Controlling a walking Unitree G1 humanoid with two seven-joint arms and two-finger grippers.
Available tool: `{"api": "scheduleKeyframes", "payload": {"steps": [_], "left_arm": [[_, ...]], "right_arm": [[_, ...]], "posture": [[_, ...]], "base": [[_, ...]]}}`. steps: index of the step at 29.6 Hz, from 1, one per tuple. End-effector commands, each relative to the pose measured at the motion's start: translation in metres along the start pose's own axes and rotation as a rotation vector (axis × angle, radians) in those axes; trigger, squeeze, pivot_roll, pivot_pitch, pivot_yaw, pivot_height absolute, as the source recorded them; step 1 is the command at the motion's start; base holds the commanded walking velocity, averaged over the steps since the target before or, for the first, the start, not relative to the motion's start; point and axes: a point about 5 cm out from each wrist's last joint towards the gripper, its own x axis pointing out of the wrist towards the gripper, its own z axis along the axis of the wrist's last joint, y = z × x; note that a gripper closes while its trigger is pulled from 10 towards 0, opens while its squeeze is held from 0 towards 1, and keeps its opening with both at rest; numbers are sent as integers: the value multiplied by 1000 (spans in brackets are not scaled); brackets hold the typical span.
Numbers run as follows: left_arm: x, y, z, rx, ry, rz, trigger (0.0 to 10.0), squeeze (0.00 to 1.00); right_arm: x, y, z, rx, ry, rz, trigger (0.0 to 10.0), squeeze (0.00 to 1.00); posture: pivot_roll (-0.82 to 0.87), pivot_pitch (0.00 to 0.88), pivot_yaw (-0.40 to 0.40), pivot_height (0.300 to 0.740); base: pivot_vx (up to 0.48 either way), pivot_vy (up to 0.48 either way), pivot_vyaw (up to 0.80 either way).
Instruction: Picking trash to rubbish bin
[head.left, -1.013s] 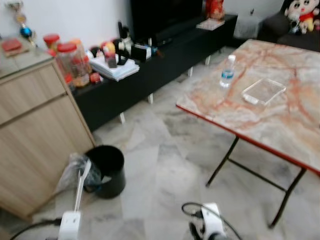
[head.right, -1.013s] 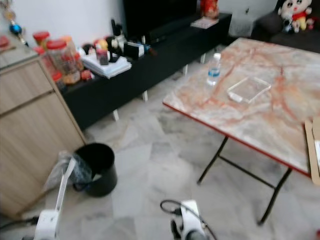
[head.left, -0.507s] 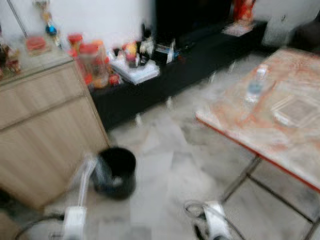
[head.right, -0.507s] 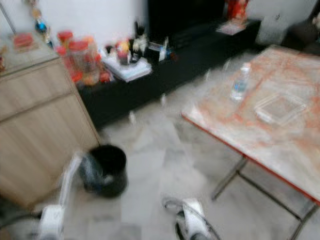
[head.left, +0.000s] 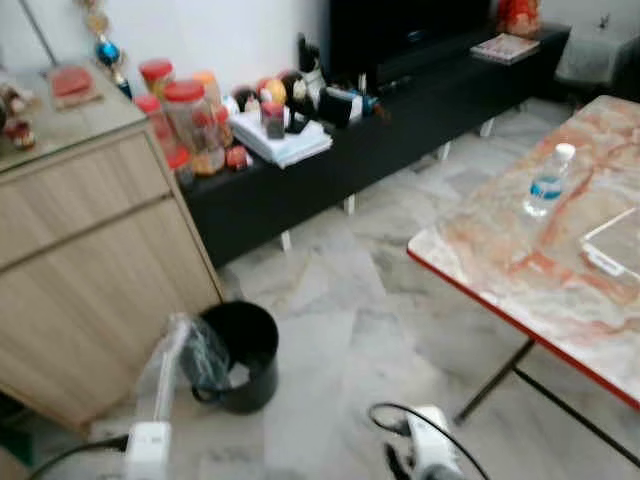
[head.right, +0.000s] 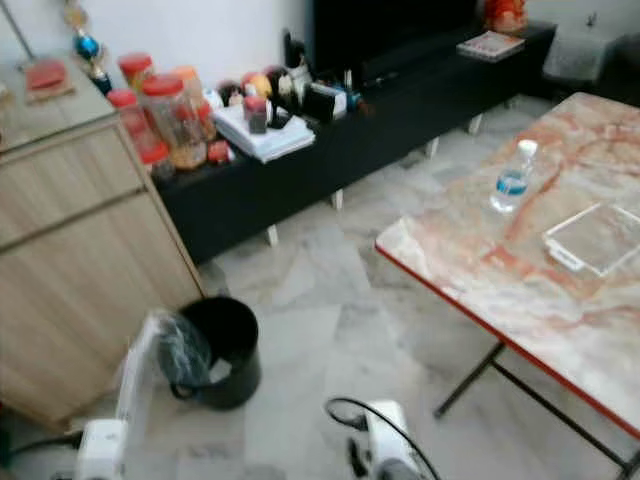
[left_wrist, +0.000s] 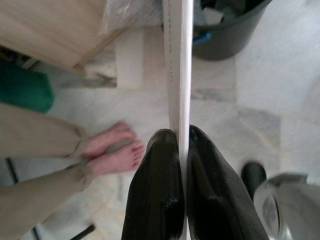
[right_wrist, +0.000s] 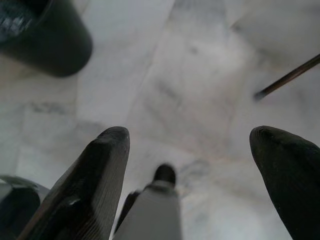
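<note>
Camera swung left, left tool (left_wrist: 182, 145) still clamping white strip (left_wrist: 178, 65) near black bin (head.left: 240, 352), right tool (right_wrist: 195, 165) wide.

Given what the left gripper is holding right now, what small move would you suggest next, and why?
Probably ease the left gripper forward until the flat white strip hangs over the black bin, then release. The fingers are clamped on the strip, whose far end already reaches the bin's rim. The right gripper is open above bare floor.

White wrists (head.left: 148, 448), black cable (head.left: 400, 412)
</note>
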Motion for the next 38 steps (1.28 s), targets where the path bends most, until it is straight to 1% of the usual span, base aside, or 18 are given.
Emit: {"api": "scheduleKeyframes", "payload": {"steps": [1,4,11,15,21,24,29,38], "left_arm": [[0,13,-3,6,10,34,10000,0],[0,14,-3,7,11,34,10000,0],[0,13,-4,3,11,36,10000,0],[-1,13,-5,4,14,35,10000,0],[-1,13,-6,8,15,32,10000,0],[0,14,-3,0,9,37,10000,0],[0,13,-3,5,10,34,10000,0],[0,15,-2,4,7,38,10000,0]], "right_arm": [[1,12,3,10,-9,30,10000,0],[2,13,4,-18,-16,32,10000,0],[2,12,5,-16,-13,29,10000,0],[2,12,4,8,-13,23,10000,0],[2,11,4,-15,-10,26,10000,0],[1,12,3,-45,-3,38,10000,0],[2,11,6,-23,-11,31,10000,0],[2,13,8,-29,-17,35,10000,0]], "posture": [[44,30,45,740],[43,28,46,740],[40,31,39,740],[28,26,43,740],[27,12,45,740],[29,5,40,740],[13,0,41,740],[33,8,40,740]], "base": [[322,0,0],[322,0,0],[321,0,682],[322,0,0],[320,0,0],[319,0,0],[318,0,0],[314,0,0]]}}
